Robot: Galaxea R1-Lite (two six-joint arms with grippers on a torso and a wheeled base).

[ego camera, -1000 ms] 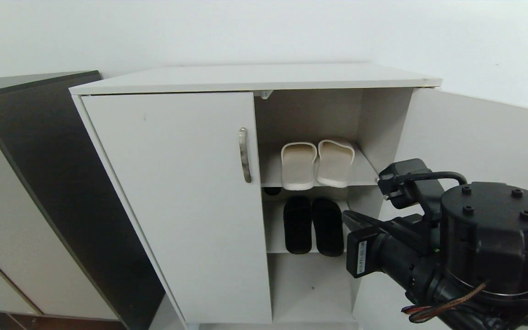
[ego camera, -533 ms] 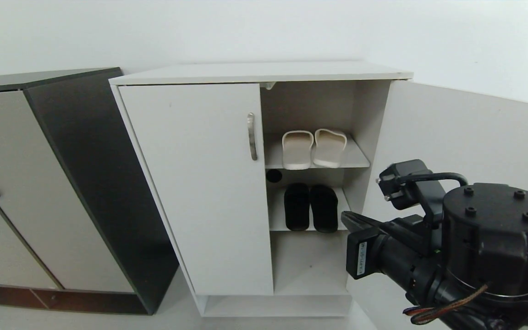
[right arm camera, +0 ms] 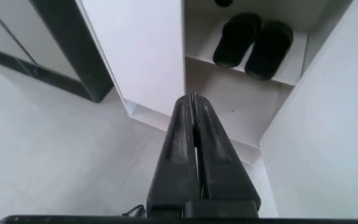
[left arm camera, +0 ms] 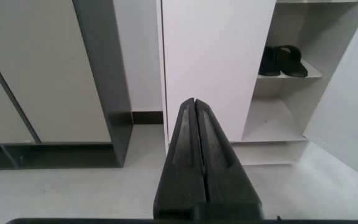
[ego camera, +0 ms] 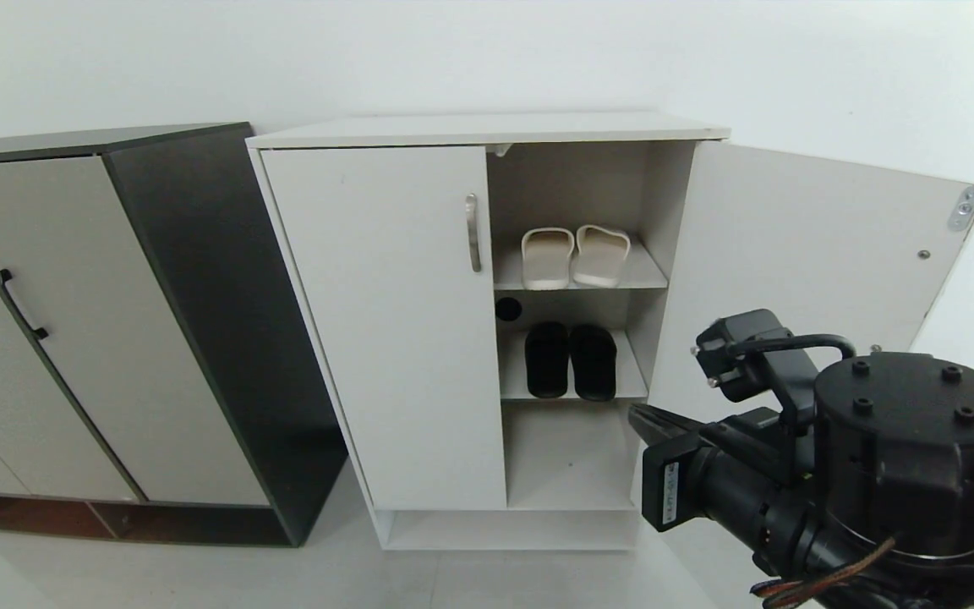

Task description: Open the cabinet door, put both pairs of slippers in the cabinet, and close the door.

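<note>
Place: a plain room, like the hall of a home where shoes are kept.
Middle of the frame: a white cabinet [ego camera: 385, 321] with one door [ego camera: 791, 271] open; inside, pale slippers [ego camera: 576, 255] sit above black slippers [ego camera: 570, 359].
Left of the frame: a dark cabinet [ego camera: 199, 296] with grey doors.
Top of the frame: a bare white wall [ego camera: 487, 51].
Bottom of the frame: a smooth, pale floor [ego camera: 284, 575].

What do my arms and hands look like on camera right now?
Left hand and right hand: matte black, with long tapering fingers. Right arm: black, with a round bolted joint cap, a white label and a braided orange-brown cable.
</note>
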